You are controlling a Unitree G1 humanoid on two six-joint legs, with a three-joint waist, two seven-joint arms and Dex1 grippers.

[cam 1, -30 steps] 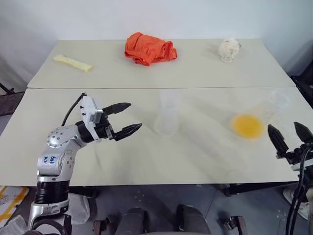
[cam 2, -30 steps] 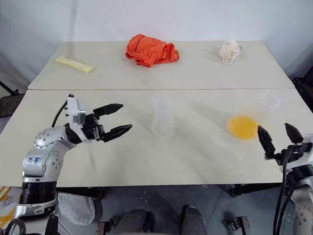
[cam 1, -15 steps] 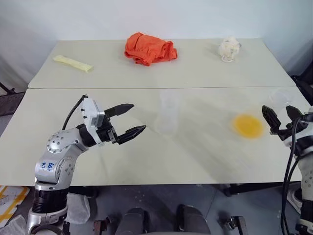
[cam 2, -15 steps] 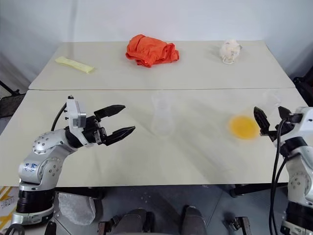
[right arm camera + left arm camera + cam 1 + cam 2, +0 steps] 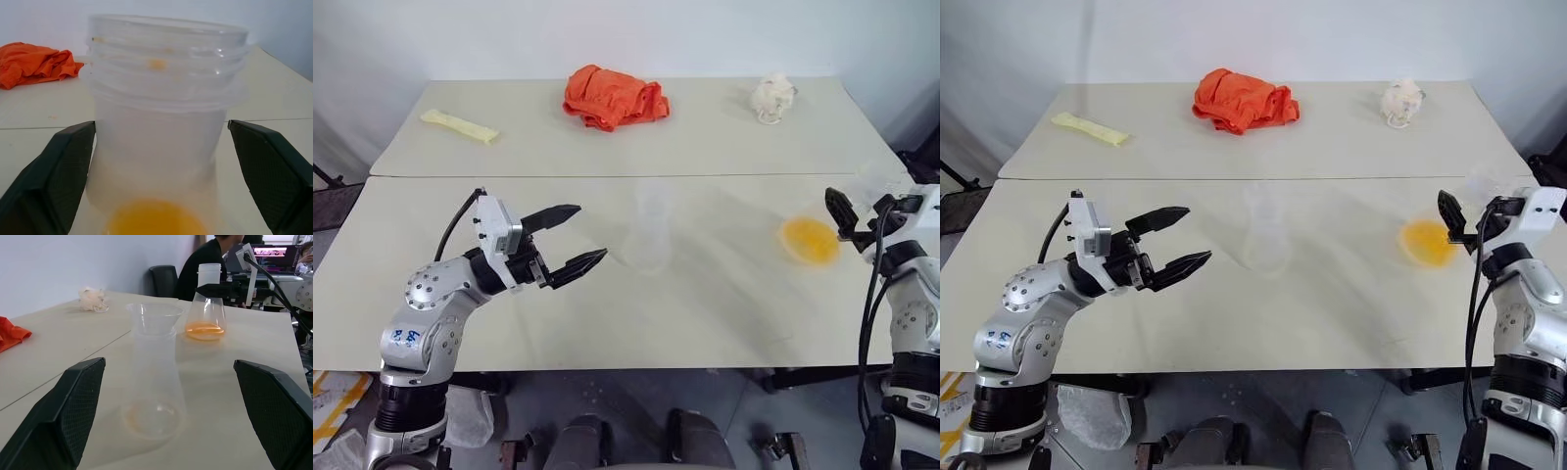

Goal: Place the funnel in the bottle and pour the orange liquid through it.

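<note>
Pouring not begun | funnel [image 5: 153, 317] already seated in bottle [image 5: 153, 382] mid-desk | orange liquid [image 5: 205, 330] flask between right gripper [image 5: 156, 161] fingers, not yet clamped | left gripper [image 5: 573, 238] wide, empty

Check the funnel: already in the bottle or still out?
In. The funnel sits upright in the mouth of the bottle, its cone resting on the rim, seen between the left gripper fingers.

Funnel [image 5: 154, 318] in bottle [image 5: 152, 382]; orange liquid [image 5: 809, 240] rightward.

Right end effector [image 5: 862, 208] hides part of the liquid flask's [image 5: 862, 196] neck.
</note>
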